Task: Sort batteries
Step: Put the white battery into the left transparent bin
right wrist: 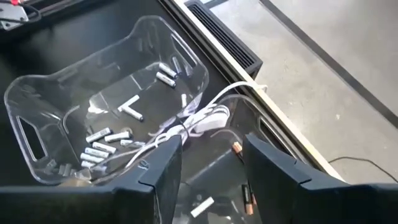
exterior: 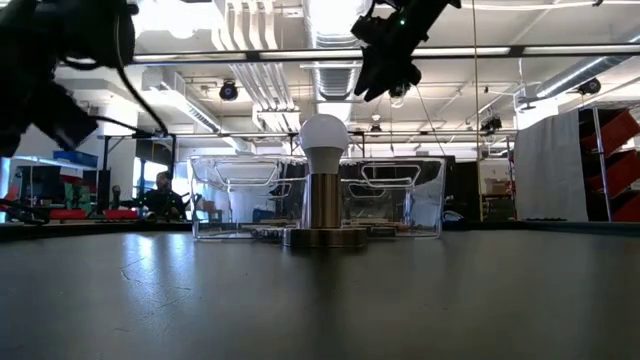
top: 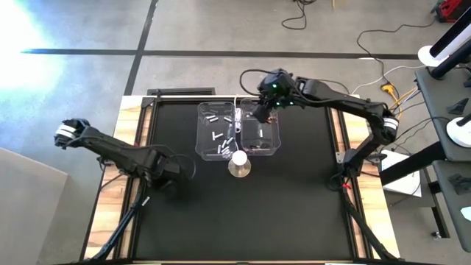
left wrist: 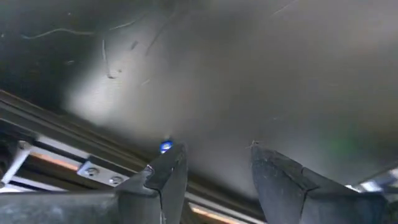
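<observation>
Many small batteries (right wrist: 107, 138), mostly silvery-white, lie scattered on the floor of the left clear bin (right wrist: 37, 106); a few more, some dark with reddish ends (right wrist: 237, 148), lie in the right clear bin (top: 274, 140) touching it. A white cable (right wrist: 205, 115) drapes over the wall between the two bins, and a lamp with a round white top (top: 239, 157) stands just in front of them. Right gripper (right wrist: 211, 152) hangs above the right bin, fingers parted, grasping nothing. Left gripper (left wrist: 217, 171) hovers over bare black table (top: 294, 213) near its left edge, fingers likewise apart and empty.
</observation>
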Controlling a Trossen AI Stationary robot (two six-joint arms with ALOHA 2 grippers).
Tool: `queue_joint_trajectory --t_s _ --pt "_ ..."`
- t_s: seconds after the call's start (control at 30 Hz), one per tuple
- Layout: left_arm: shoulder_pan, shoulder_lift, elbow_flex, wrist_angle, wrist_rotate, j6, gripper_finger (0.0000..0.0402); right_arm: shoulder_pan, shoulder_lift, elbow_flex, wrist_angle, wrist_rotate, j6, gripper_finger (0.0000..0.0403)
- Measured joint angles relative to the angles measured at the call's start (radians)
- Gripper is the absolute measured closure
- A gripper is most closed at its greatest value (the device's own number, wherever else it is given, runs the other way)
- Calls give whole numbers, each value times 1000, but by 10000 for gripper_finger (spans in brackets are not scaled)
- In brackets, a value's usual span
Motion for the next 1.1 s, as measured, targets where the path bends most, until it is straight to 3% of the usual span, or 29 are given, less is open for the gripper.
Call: queue_joint_trajectory --t_s 0.57,1.1 --pt "-18 274 -58 20 198 211 247 9 22 -2 -8 -1 27 258" --pt "-41 487 -86 119 223 304 248 9 23 -3 -49 -2 51 243"
